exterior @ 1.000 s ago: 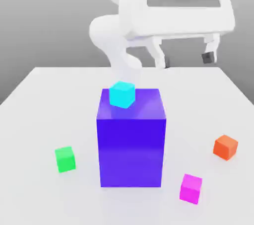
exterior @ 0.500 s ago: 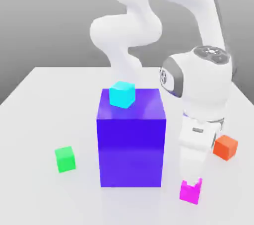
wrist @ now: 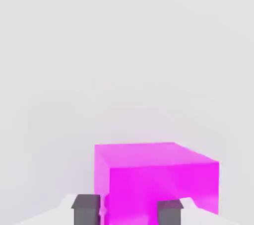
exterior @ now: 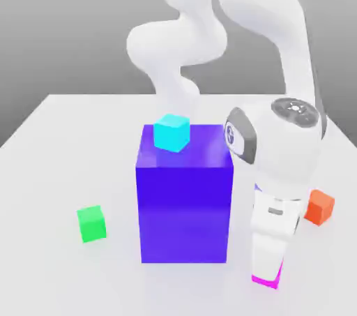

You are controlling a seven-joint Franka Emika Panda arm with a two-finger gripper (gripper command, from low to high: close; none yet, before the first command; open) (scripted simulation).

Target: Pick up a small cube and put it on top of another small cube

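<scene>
We had the tool (wrist: 128,212) clenched on the pink cube (wrist: 154,155) at the exterior view's five o'clock; our lopsided grip could have let it twist and drop.

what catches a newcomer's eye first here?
Probably the big blue-violet block standing mid-table, with a bright cyan cube on its top. Next, the white arm reaching down at the exterior view's right, its gripper low at the magenta cube. The green cube sits off to the exterior view's left.
</scene>
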